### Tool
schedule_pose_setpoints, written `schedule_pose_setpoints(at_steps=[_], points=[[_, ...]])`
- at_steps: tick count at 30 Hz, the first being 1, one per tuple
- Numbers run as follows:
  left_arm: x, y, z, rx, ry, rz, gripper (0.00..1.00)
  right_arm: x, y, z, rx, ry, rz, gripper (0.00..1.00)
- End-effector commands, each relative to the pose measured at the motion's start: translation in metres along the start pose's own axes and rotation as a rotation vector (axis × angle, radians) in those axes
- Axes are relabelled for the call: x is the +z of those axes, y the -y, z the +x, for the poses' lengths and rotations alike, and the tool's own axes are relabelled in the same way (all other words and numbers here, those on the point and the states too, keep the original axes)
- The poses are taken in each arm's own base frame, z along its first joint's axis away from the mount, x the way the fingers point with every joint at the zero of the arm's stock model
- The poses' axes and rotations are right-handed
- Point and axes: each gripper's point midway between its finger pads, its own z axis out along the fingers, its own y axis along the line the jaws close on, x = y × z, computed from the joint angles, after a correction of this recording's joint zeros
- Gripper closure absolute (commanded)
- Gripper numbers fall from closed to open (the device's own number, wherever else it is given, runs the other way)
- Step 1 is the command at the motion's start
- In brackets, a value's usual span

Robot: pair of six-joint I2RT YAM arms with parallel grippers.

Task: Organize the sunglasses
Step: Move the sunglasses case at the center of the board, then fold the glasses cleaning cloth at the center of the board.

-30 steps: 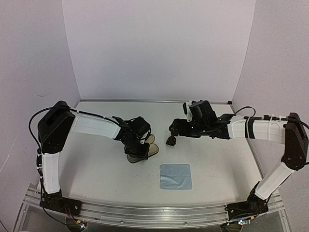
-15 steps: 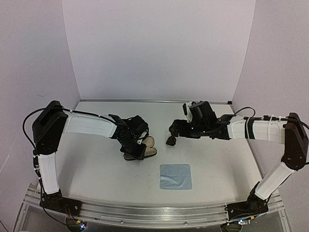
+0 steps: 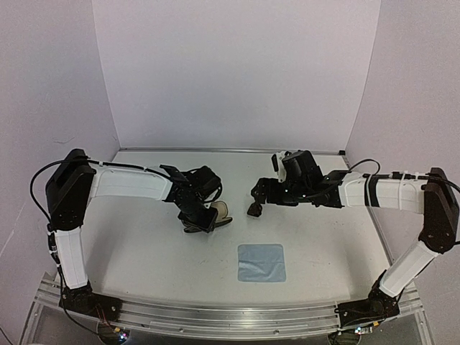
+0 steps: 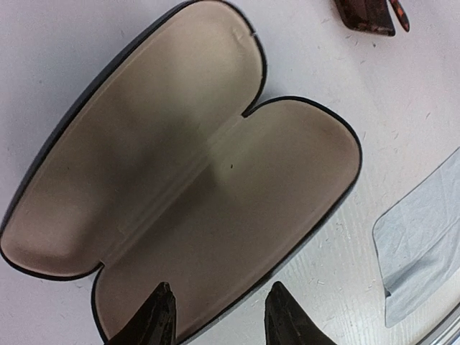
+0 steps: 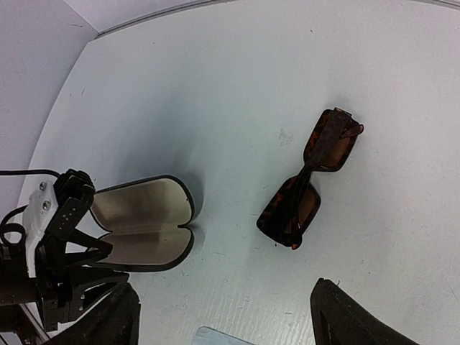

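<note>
Since the black oval case (image 4: 201, 172) lies opened flat with its tan lining up, a little left of the bench's middle, the step in hand looks to be picking up the sunglasses (image 5: 309, 180). They lie folded on the bench (image 5: 237, 86) to the right of the case and apart from it, nearer the far edge than the near one. The right gripper (image 5: 230, 320) hangs above them with its jaws spread wide and nothing between them. The left gripper (image 4: 223, 320) sits low over the case's rim with its jaws parted, and I see no pinch on the case.

The pair lies slantwise to the right gripper's jaws, so the wrist should turn until the fingers close across the short side of the frame, near the bridge, not along its length. A straight descent and a gentle close would suit, since the smooth lenses may slip and a loose temple may swing out. The left gripper would do well to clear the case's hollow, leaving the right arm room to come in. The light blue cloth (image 3: 261, 262), toward the near edge, is out of the way.
</note>
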Motion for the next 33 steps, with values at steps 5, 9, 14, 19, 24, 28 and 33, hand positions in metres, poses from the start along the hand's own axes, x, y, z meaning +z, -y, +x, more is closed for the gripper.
schedule_pose_setpoints(at_steps=[5,9,14,19,24,28,33], points=[[-0.051,0.007,-0.047,0.012,0.173,-0.002,0.56,-0.008,-0.015,-0.026,-0.004,0.067,-0.044,0.17],[-0.058,0.004,-0.054,0.012,0.2,-0.022,0.55,-0.007,-0.016,-0.027,-0.007,0.067,-0.043,0.17],[-0.074,-0.002,-0.066,-0.011,0.259,-0.042,0.53,-0.005,-0.017,-0.029,-0.011,0.065,-0.042,0.17],[-0.089,0.006,-0.072,-0.038,0.299,0.015,0.53,-0.002,-0.013,-0.025,-0.02,0.059,-0.028,0.17],[-0.091,0.026,-0.065,-0.059,0.287,0.106,0.53,0.0,-0.006,-0.018,-0.026,0.044,-0.009,0.17],[-0.084,0.053,-0.053,-0.044,0.245,0.162,0.53,0.0,0.0,-0.009,-0.03,0.026,0.002,0.17],[-0.061,0.083,-0.03,-0.053,0.139,0.222,0.51,-0.003,0.014,0.01,-0.022,-0.003,0.026,0.17]])
